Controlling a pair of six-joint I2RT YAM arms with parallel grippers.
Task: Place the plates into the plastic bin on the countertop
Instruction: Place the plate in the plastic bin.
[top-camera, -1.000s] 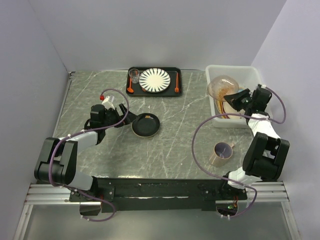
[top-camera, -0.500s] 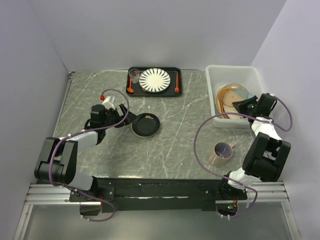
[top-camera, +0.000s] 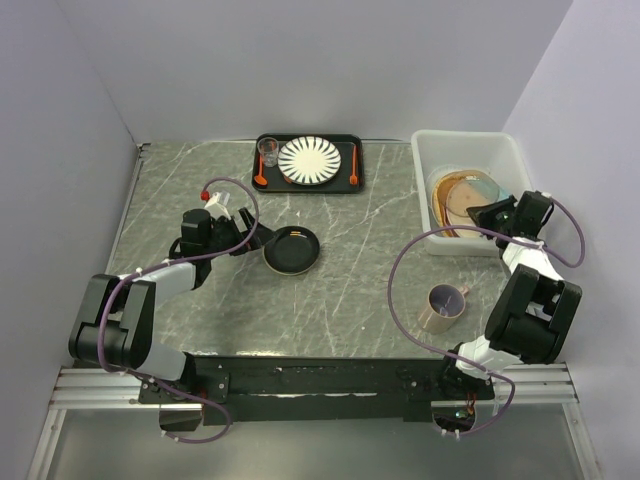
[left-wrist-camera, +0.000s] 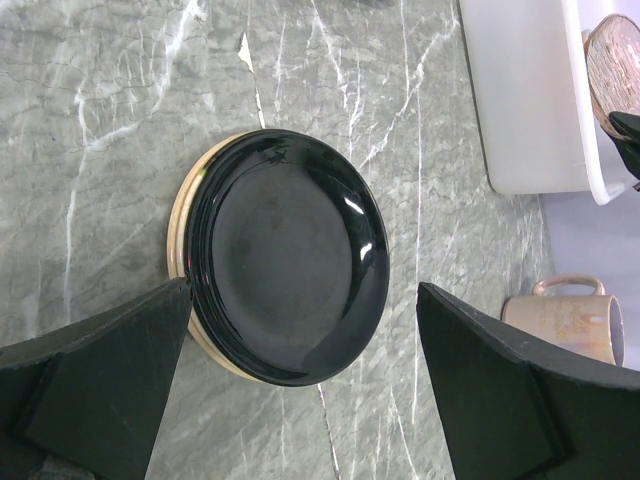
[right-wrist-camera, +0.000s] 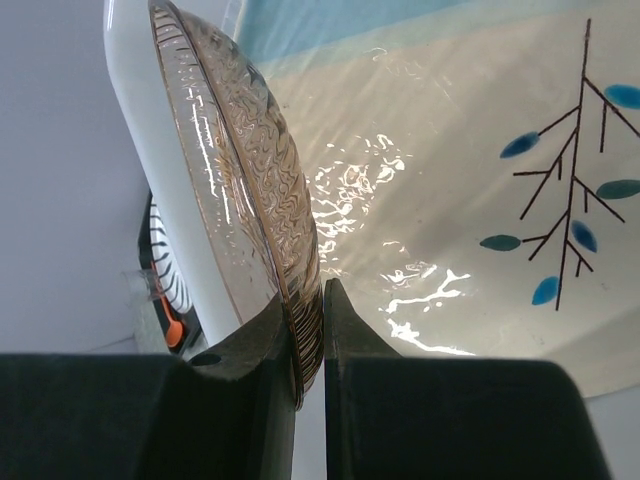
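Note:
A small black plate (top-camera: 292, 250) lies on the countertop (top-camera: 340, 280); in the left wrist view the black plate (left-wrist-camera: 285, 255) rests on a tan rim (left-wrist-camera: 183, 250). My left gripper (top-camera: 252, 240) is open just left of it, its fingers (left-wrist-camera: 100, 390) astride the plate's near edge. My right gripper (top-camera: 480, 214) is shut on the rim of a see-through light amber patterned plate (top-camera: 462, 198), which is held tilted over the plates in the plastic bin (top-camera: 450, 145). In the right wrist view this plate (right-wrist-camera: 250, 190) is gripped by that gripper (right-wrist-camera: 310, 335), above a pale blue-cream leaf-sprig plate (right-wrist-camera: 480, 200).
A flat black tray (top-camera: 345, 185) at the back holds a white plate with dark radial stripes (top-camera: 309, 158), a glass (top-camera: 268, 151) and orange cutlery. A tan mug (top-camera: 443, 305) stands in front of the bin, also in the left wrist view (left-wrist-camera: 565, 320).
My right gripper has lowered the amber patterned plate from raised and tilted to a lower, still tilted hold over the plates in the bin, drawing back to the right. The left arm has not moved.

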